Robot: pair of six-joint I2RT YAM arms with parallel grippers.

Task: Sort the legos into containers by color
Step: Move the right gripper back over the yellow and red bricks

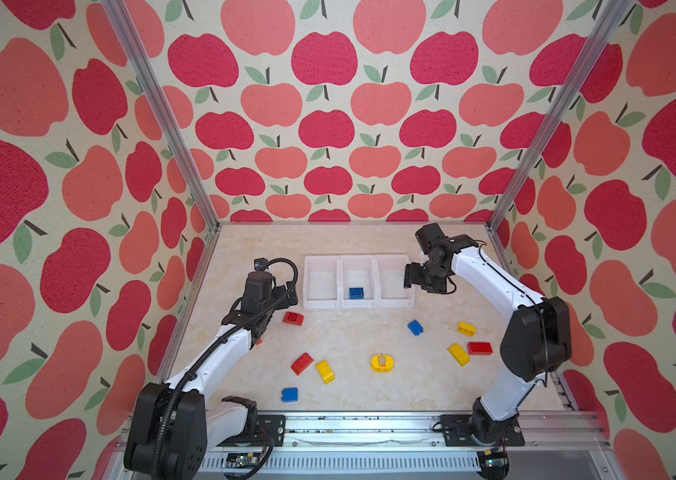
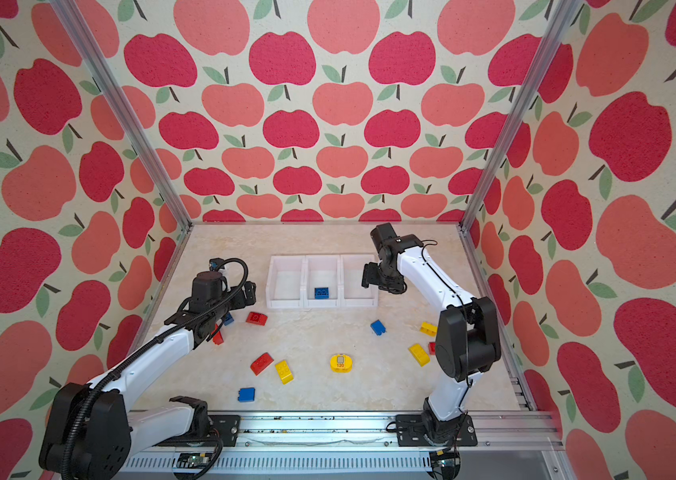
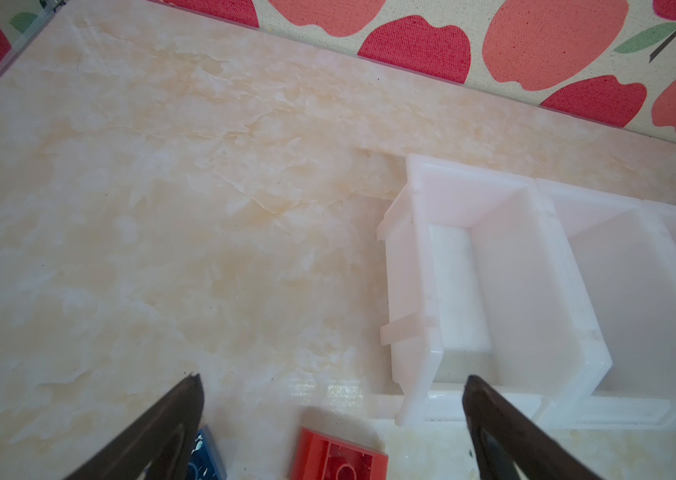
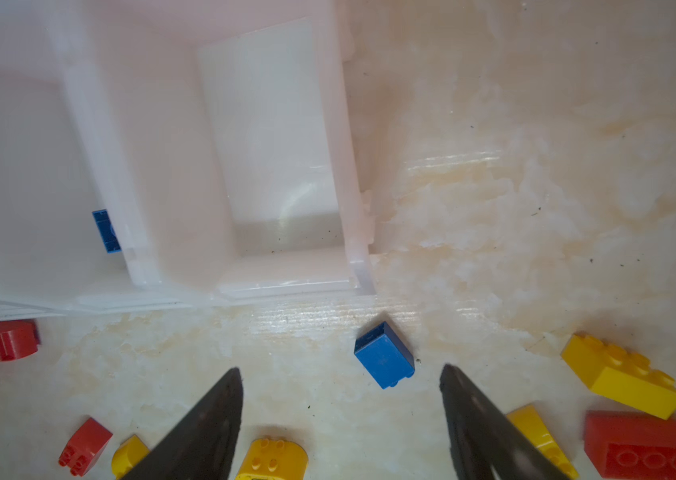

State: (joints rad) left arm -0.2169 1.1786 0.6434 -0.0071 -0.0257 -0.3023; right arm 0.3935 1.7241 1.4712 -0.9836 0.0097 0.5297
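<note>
Three joined white containers (image 1: 321, 303) stand in a row at mid-table. The middle one holds a blue lego (image 1: 356, 293), also seen in the right wrist view (image 4: 105, 230). Red, blue and yellow legos lie scattered in front, among them a rounded yellow "120" piece (image 1: 382, 362) and a blue brick (image 1: 415, 327). My left gripper (image 1: 291, 292) is open just left of the bins, and a red brick (image 3: 338, 457) lies on the table below it. My right gripper (image 1: 409, 276) hangs open and empty over the right bin's outer edge (image 4: 342, 370).
The right arm's elbow (image 1: 535, 336) hangs over a red brick (image 1: 480, 348) and two yellow bricks (image 1: 458, 354). A blue brick (image 2: 228, 319) and a red one (image 2: 217, 337) lie under the left arm. Apple-patterned walls and metal posts (image 1: 211, 216) enclose the table.
</note>
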